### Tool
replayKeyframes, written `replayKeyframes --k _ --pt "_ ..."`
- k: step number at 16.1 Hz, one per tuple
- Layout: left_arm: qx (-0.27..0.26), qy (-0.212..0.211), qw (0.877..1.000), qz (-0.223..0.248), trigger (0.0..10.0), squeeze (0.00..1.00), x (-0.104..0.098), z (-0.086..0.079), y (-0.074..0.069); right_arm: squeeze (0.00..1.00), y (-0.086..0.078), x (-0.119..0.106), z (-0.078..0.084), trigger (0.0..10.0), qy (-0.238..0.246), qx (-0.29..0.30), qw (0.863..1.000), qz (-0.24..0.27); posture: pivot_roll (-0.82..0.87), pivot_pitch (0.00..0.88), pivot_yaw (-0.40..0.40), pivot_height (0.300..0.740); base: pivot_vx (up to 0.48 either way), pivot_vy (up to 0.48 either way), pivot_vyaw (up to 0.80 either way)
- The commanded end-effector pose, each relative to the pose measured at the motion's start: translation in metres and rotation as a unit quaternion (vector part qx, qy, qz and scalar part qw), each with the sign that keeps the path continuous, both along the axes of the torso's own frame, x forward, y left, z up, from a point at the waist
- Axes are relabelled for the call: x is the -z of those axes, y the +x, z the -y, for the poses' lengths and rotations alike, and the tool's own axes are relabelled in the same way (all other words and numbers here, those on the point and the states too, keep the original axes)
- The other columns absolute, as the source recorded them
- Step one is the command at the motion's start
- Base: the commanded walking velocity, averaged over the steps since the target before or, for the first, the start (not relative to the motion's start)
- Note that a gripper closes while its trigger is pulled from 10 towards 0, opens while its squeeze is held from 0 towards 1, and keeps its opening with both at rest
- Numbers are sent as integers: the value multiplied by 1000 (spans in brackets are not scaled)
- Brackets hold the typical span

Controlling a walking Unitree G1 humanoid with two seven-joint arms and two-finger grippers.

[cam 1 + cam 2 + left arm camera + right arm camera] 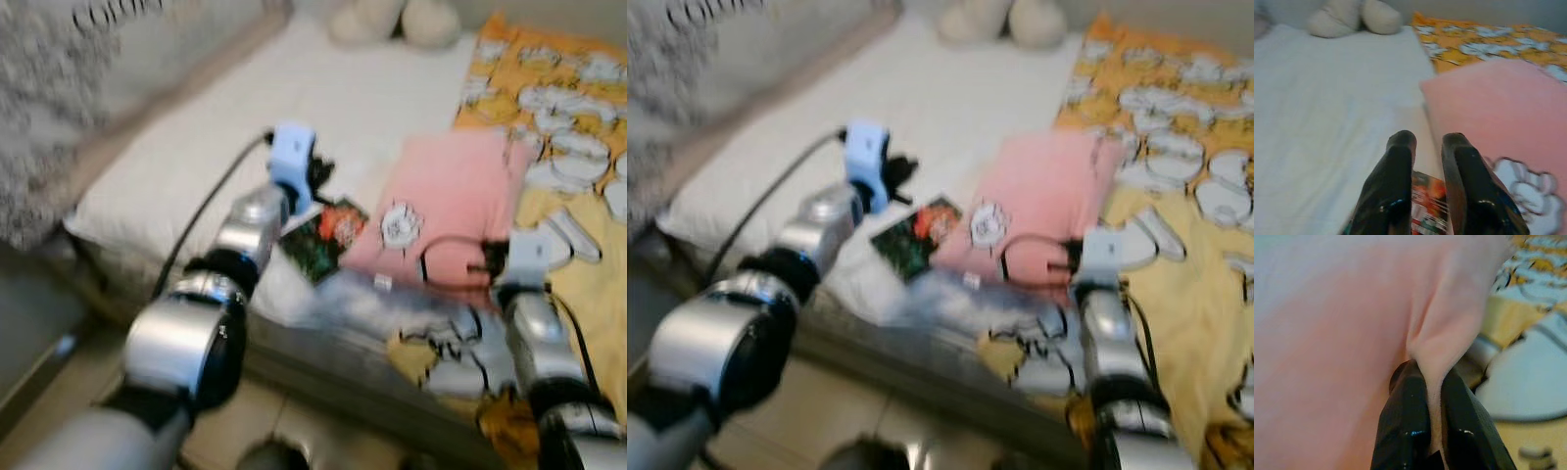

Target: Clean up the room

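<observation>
The right gripper is clenched on a fold of the pink pillow; the cloth rises in a ridge from between its two fingers and spreads away beyond the tips. The pillow lies on the bed, partly over a yellow and orange blanket with white cartoon figures, which stretches past the fingers on their right. The pillow bears a small white flower-like print; no lettering on it can be read.

The left gripper hovers with its fingers slightly parted, holding nothing. Just under the tips lies a red and green printed packet, touching the pillow's edge; its writing is too blurred to read. Far beyond the fingertips, two cream stuffed shapes rest at the head of the white sheet.
</observation>
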State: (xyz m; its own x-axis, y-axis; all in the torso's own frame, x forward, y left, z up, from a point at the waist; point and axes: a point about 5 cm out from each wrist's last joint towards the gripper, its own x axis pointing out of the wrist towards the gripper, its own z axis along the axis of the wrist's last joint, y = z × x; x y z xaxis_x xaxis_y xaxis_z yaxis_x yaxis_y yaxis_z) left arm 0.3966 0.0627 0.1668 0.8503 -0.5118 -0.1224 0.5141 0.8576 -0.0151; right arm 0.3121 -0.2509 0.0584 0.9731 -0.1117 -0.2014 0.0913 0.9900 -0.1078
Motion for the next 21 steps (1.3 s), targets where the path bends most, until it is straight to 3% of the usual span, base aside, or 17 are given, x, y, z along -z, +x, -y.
replayKeyframes --k 1,3,4,7,10,14,18,19,20,21 --pt "20 27 999 -14 10000 1000 9 4 -4 0 -2 6 0 10000 -12 -25 999 -32 -40 0 84 740 0 0 0" --pt "54 94 994 0 10000 1000 20 9 -10 0 -8 15 3 10000 -14 -44 997 -64 -50 0 86 740 0 0 0" --pt "71 103 992 6 10000 1000 20 10 -11 0 -12 18 8 10000 11 -36 997 -70 -56 0 85 740 0 0 0" --pt "72 87 994 5 10000 1000 18 7 -10 0 -22 24 10 10000 56 -29 996 -65 -72 0 90 740 0 0 0" --pt "58 100 993 -12 10000 1000 25 3 -10 0 -46 38 13 10000 63 -38 994 -84 -121 78 104 740 0 0 0" --pt "62 42 996 -55 10000 1000 26 18 -13 0 -65 39 6 10000 65 -52 993 -86 -166 166 100 740 0 0 0" --pt "99 -44 986 -127 10000 1000 37 44 -26 0 -79 44 -25 10000 59 -92 989 -99 -182 255 101 740 0 0 0" --pt "103 -39 985 -133 10000 1000 41 47 -29 0 -79 44 -27 10000 59 -92 989 -101 -182 255 101 740 0 0 0" --pt "109 -12 983 -147 10000 1000 53 50 -36 0 -82 43 -32 10000 62 -93 988 -103 -179 267 107 740 0 0 0" --pt "102 -14 980 -170 10000 1000 67 51 -43 0 -85 41 -37 10000 67 -95 988 -105 -179 271 109 740 0 0 0"
